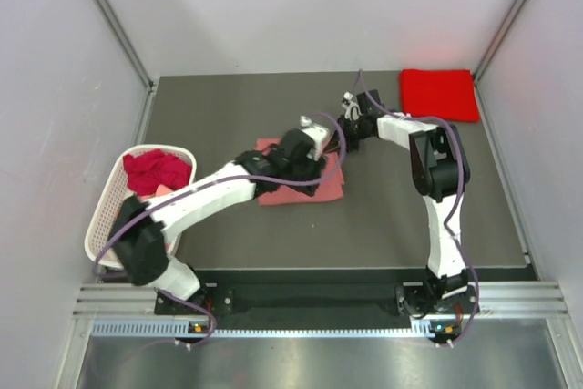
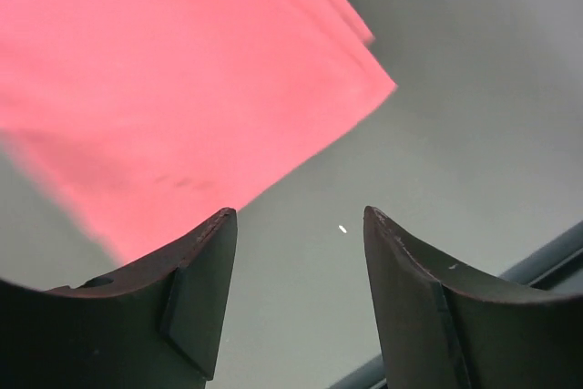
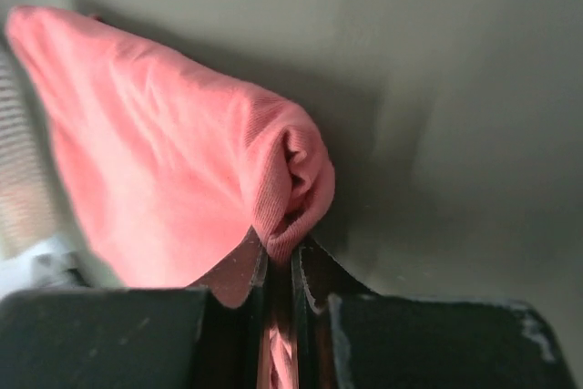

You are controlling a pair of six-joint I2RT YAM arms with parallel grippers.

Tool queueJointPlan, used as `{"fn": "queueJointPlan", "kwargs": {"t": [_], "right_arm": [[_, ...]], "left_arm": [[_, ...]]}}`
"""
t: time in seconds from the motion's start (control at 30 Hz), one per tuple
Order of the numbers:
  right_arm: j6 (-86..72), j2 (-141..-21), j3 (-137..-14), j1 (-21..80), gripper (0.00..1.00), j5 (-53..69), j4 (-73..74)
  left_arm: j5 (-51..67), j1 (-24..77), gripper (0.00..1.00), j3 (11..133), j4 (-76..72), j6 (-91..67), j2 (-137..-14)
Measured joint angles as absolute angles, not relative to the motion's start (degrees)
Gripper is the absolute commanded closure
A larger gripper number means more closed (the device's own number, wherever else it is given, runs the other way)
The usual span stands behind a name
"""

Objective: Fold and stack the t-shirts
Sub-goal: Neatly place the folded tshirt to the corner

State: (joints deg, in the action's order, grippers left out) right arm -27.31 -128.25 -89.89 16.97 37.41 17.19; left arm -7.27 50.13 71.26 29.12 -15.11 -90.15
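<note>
salmon shirt (image 1: 330,187) lies partly folded near the middle of the desk (image 1: 228,107), under the two wrists that meet above it. the right end effector (image 3: 278,257) is clenched on it: in the right wrist view the two fingers stand pressed together with a fold of the pink cloth pinched between them. the cloth bunches into a rounded hump just beyond the tips and casts a shadow on the dark surface behind it.

the left end effector (image 2: 296,216) is released, its fingers spread wide with bare desk showing between them, and it holds nothing. in the left wrist view the shirt's corner lies flat ahead and to the left of those fingers, apart from them, with two layered edges showing at the corner. a white speck (image 2: 342,229) sits on the desk between the fingertips.

a red shirt (image 1: 439,93) lies folded into a neat rectangle at the far right corner of the desk, well apart from both arms. at the left edge stands a white slotted basket (image 1: 102,225) with a dark crimson shirt (image 1: 157,170) crumpled inside it. the left arm reaches out from just beside the basket, and the right arm bends in from the right.
</note>
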Motion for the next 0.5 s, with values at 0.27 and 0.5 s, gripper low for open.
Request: {"fn": "queueJointPlan", "kwargs": {"t": [0.27,0.5], "right_arm": [[-9.32,-121.75,-97.58,17.85,1.0,17.58,31.05],[2.68,-117.8,-112.18,16.95,1.0,1.19,42.44]], "left_arm": [[-5.58,41.36,0.37,63.72,30.24,-20.16,-63.18],[-3.79,39.44,0.37,52.47,33.8,-22.02,-54.26]]}}
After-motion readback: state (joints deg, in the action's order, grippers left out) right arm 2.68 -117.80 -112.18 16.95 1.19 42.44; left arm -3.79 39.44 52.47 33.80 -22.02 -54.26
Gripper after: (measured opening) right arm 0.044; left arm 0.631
